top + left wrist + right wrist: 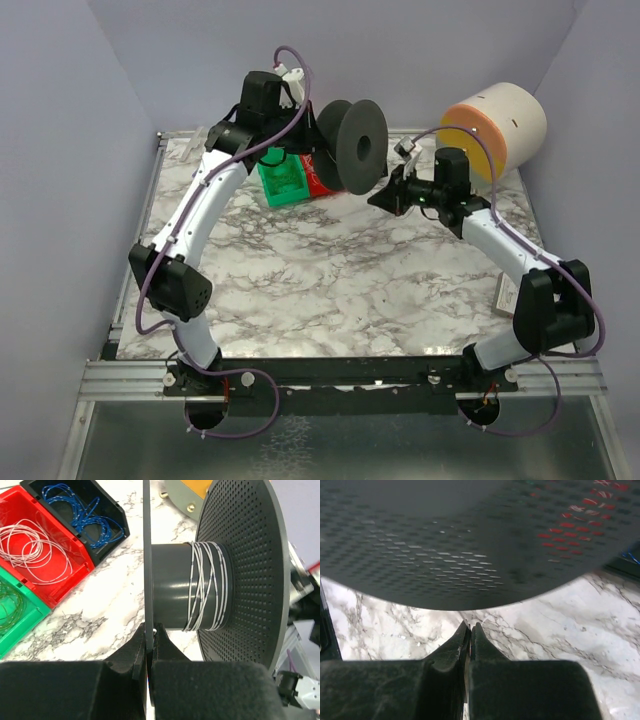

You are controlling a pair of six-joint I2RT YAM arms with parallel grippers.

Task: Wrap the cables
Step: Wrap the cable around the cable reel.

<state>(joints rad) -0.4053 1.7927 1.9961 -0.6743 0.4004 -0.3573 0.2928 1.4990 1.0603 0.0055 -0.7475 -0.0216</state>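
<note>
White cable (207,587) wound on hub of grey spool (240,555), held above far part of table (330,280).
More cables (30,545) lie coiled in bins (70,582) near middle of far edge; left gripper (148,647) clamped on spool's thin flange, right gripper (470,630) fingers pressed together, nothing visible betw. them; marble-look top, pale lilac walls (60,110).

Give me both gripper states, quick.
Left gripper: closed on the thin near flange of the dark spool.
Right gripper: closed; whether anything is pinched cannot be told.
</note>
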